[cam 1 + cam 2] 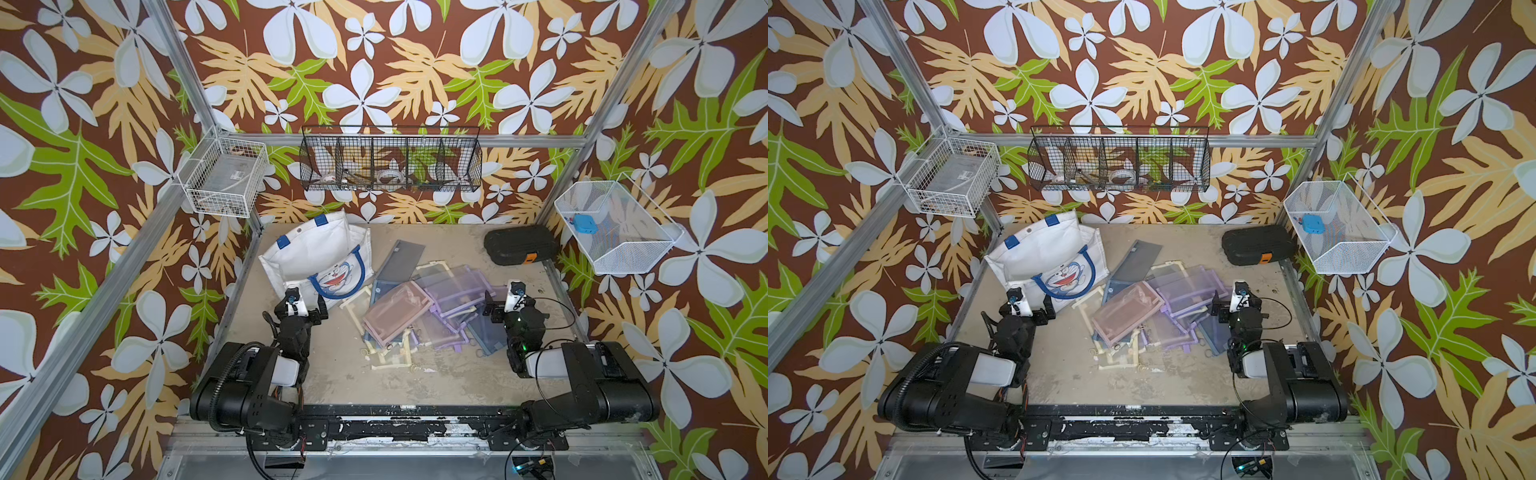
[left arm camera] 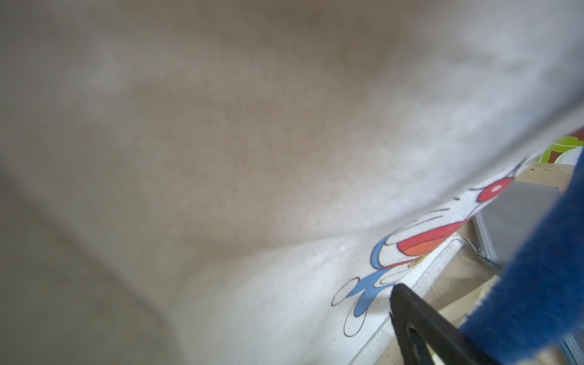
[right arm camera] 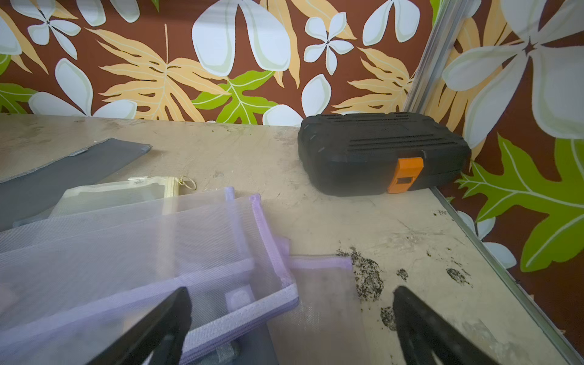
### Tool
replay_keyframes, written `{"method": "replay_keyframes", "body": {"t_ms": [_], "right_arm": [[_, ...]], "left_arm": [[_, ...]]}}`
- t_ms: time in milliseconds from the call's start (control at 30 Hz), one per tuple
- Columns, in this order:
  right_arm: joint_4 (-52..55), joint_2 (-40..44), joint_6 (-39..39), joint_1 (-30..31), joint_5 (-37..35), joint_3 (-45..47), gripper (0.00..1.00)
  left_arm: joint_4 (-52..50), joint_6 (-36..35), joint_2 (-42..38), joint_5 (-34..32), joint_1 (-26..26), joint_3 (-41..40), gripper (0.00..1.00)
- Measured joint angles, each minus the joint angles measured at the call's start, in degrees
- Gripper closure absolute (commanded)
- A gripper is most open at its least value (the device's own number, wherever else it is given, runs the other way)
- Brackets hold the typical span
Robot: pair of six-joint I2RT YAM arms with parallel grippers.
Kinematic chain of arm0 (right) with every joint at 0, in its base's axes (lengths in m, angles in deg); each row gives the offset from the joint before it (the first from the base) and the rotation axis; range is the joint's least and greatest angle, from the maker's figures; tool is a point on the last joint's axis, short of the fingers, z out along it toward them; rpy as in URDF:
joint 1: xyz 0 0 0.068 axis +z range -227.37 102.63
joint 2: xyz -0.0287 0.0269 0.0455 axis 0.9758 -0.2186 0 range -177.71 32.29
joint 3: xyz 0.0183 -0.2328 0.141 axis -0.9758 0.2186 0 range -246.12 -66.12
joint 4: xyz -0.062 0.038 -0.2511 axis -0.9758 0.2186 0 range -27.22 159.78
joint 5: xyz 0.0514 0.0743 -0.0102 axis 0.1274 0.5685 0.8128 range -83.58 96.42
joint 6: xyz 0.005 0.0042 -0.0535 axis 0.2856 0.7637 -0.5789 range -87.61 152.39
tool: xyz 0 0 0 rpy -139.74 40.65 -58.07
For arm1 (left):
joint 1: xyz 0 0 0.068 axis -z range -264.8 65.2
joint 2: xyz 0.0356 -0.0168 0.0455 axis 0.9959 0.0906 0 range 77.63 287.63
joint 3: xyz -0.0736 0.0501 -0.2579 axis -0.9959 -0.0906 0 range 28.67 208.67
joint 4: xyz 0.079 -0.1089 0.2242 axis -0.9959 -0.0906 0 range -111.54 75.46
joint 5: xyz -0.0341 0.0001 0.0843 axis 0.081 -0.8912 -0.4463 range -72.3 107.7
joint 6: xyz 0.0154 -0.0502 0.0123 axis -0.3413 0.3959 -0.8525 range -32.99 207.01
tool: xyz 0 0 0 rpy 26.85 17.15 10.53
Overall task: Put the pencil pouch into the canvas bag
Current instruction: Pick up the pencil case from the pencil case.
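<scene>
- Pencil pouches [image 1: 415, 307]: a loose mesh pile at the centre of the table [image 1: 415, 386].
- Canvas bag [image 1: 309, 253]: just beside the pile, at its 10 o'clock.
- Left gripper [image 1: 306, 306]: jaws spread wide, gripping nothing, against the bag's printed side.
- Right gripper [image 3: 292, 294]: jaws spread wide, empty, over the pile's 3 o'clock edge.
- Black case [image 3: 379, 148]: at the pile's 2 o'clock, well apart.

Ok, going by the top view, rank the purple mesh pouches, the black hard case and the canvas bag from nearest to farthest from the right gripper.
1. The purple mesh pouches, mid-table, right beside the right gripper.
2. The black hard case, in the back right corner.
3. The canvas bag, across the table at the back left.
</scene>
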Motion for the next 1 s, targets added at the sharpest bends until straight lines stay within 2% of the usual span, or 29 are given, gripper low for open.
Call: {"method": "replay_keyframes", "body": {"t_ms": [333,1000], "right_arm": [[-1.0,0.0,1.4,-2.6,4.3,0.4,0.0],[-0.8,0.0,1.2,-0.9,2.6,0.2,0.0]], "left_arm": [[0.0,0.0,0.0,0.0,0.0,0.0,0.0],[0.0,0.0,0.0,0.0,0.0,0.0,0.0]]}}
